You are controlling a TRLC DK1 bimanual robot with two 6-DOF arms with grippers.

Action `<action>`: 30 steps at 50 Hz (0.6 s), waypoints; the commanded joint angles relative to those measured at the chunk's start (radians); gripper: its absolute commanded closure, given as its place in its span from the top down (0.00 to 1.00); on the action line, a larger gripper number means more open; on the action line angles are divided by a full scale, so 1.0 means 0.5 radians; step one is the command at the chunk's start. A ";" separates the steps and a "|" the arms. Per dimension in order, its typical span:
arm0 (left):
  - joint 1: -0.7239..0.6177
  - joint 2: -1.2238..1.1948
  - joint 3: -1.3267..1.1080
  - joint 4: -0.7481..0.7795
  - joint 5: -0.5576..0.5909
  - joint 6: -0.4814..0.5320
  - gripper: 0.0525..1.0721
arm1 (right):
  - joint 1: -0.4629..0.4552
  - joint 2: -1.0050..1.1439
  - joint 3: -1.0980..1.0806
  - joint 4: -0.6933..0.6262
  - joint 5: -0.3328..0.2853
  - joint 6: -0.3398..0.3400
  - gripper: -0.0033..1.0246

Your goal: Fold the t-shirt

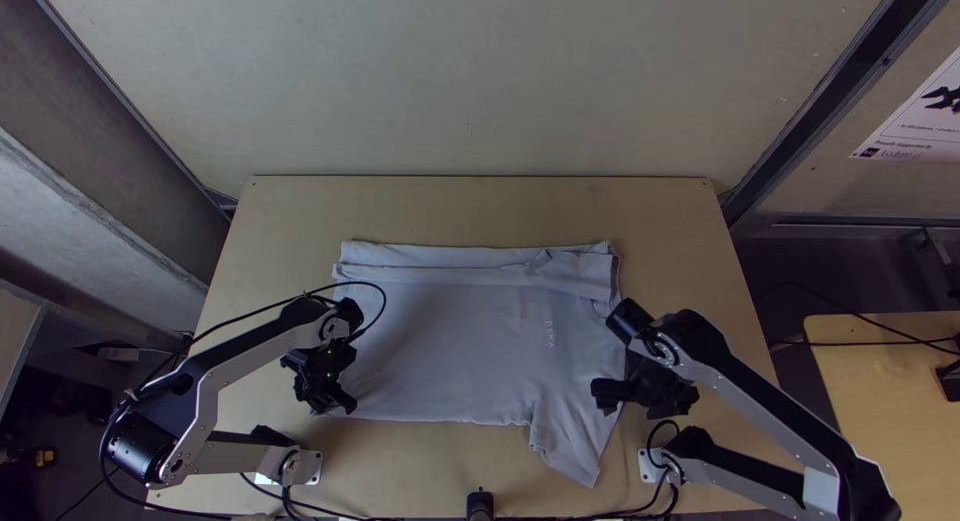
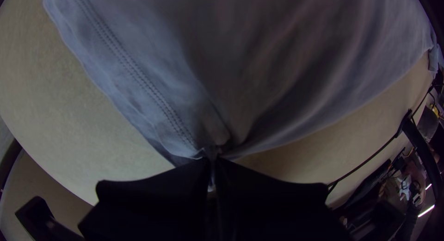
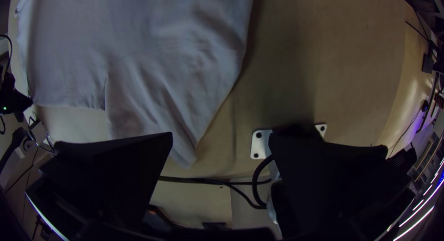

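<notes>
Your shirt [image 1: 460,331] lies spread in the middle of the tabletop [image 1: 480,206], with a strip along its far side folded over. At its near right, one sleeve [image 1: 572,443] points toward the table's near edge. Your left gripper [image 1: 345,405] is at the shirt's near left corner, its jaws closed on the cloth beside a stitched hem [image 2: 134,72], and creases run in toward them. Your right gripper [image 1: 606,401] has its jaws wide apart, near the shirt's right side, by the sleeve.
</notes>
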 commanded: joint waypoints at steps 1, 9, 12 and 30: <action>0.044 -0.017 -0.015 -0.014 -0.004 0.033 0.03 | 0.059 0.123 -0.039 -0.009 -0.064 0.045 0.93; 0.065 -0.063 0.001 -0.017 -0.001 0.036 0.03 | 0.164 0.298 -0.091 0.077 -0.113 0.020 0.90; 0.065 -0.085 -0.012 -0.014 0.008 0.036 0.03 | 0.170 0.368 -0.116 0.110 -0.140 -0.032 0.90; 0.154 -0.208 -0.027 0.007 0.051 0.097 0.03 | 0.167 0.822 -0.245 0.426 -0.226 -0.155 0.90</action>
